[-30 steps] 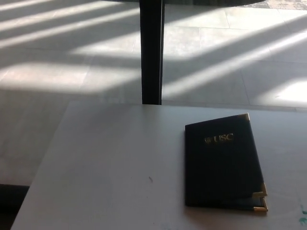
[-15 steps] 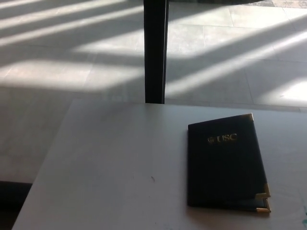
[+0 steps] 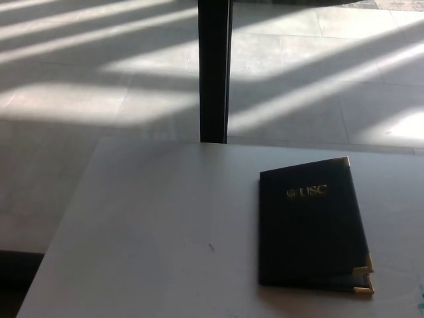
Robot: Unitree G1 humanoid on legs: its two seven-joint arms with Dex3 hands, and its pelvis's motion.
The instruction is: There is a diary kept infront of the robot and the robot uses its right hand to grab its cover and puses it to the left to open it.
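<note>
A dark diary (image 3: 310,228) with gold corner caps and a gold "USC" mark lies closed on the white table (image 3: 152,232), right of centre. Its spine faces left and its loose edge faces right. At the near right corner the cover sits slightly lifted off the pages. Neither of my hands shows in the head view.
A black upright post (image 3: 213,69) stands just beyond the table's far edge. Behind it lies a tiled floor (image 3: 99,79) with bands of sunlight. The table's left edge runs diagonally toward the near left corner. A small green mark (image 3: 420,291) shows at the right border.
The whole picture shifted slightly to the right one second ago, which is the camera moving. Since half a second ago nothing has changed; the diary lies still.
</note>
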